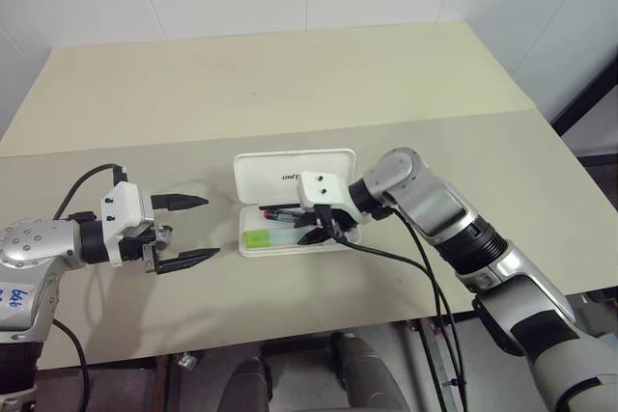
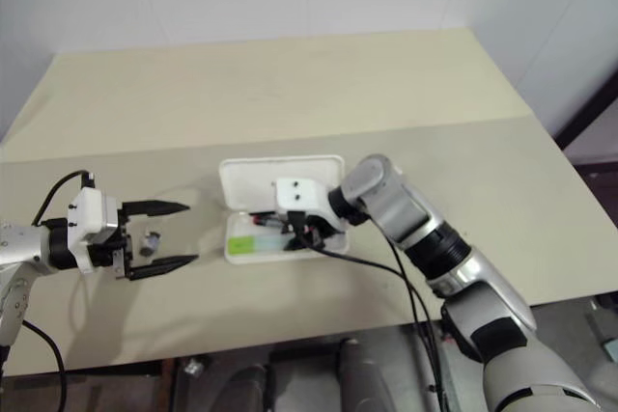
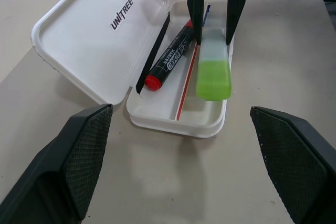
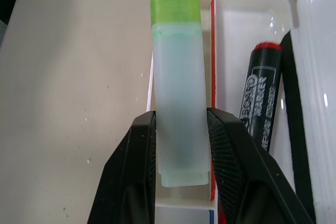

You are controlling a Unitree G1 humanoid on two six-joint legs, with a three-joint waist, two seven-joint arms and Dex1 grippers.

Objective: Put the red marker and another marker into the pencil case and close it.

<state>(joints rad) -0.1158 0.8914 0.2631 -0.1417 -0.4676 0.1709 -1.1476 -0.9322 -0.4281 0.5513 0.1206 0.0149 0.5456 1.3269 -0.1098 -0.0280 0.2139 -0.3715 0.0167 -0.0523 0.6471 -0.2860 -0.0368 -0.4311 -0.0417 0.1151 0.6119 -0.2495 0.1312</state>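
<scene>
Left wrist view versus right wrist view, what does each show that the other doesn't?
Left wrist: the open lid's "unitree" lettering, and the open left gripper short of the white plastic pencil case. Right wrist: the right gripper's fingers pressed against the barrel's sides. Both: the thick pale marker with lime-green cap held over the case tray, with the slim black red-ended marker lying inside.

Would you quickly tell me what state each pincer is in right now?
Left pincer: open, holding nothing, beside the pencil case.
Right pincer: shut on the green-capped marker, over the open case.
</scene>
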